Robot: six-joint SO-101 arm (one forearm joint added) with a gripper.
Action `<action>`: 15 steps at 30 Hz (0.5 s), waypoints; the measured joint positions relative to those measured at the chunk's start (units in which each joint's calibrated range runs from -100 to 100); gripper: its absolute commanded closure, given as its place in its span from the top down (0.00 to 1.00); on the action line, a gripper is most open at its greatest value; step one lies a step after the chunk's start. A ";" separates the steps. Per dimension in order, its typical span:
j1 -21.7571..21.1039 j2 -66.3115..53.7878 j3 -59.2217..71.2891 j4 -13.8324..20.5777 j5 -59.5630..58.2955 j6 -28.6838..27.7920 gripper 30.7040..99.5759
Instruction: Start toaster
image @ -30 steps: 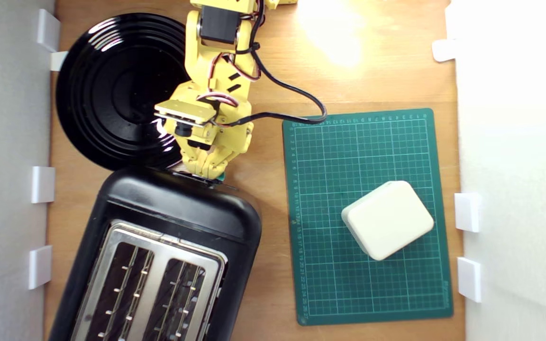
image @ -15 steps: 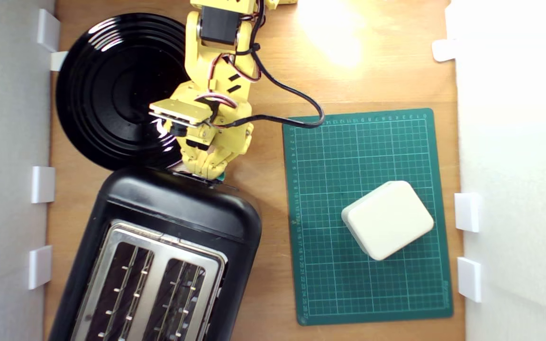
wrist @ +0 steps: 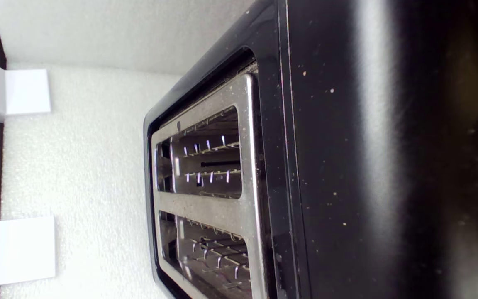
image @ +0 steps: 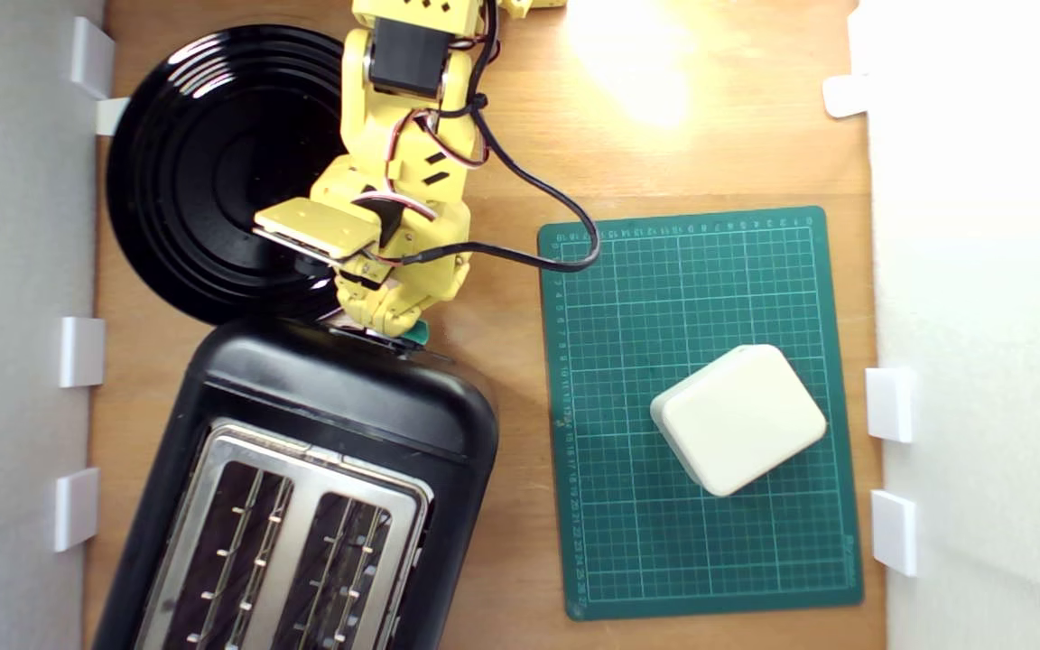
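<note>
Since a second ago the arm is swinging toward the exterior view's left, uncovering more of the teal lever knob [image: 413, 335]. The hand [image: 386, 323] is sitting at the toaster [image: 339, 406] end near the plate [image: 204, 171]; its opening cannot be told. Both toaster slots are sitting empty on the surface [image: 502, 560].

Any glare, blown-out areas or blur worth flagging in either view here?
Exterior view: a lamp hotspot washes out the wooden table, the right wall is overexposed, and the black plate shows specular streaks. Wrist view: the toaster side nearest the lens is soft and smeared with reflections; the slots stay sharp.
</note>
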 measured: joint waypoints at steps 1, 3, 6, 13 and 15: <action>-0.27 0.00 -0.09 0.10 0.17 -0.16 0.01; -0.72 0.00 -0.19 0.39 0.26 -0.48 0.01; -1.27 0.08 -0.56 0.48 0.34 -0.97 0.01; -2.62 0.17 -1.30 0.58 0.51 -1.19 0.01; -2.71 0.25 -1.95 0.58 1.02 -1.19 0.01</action>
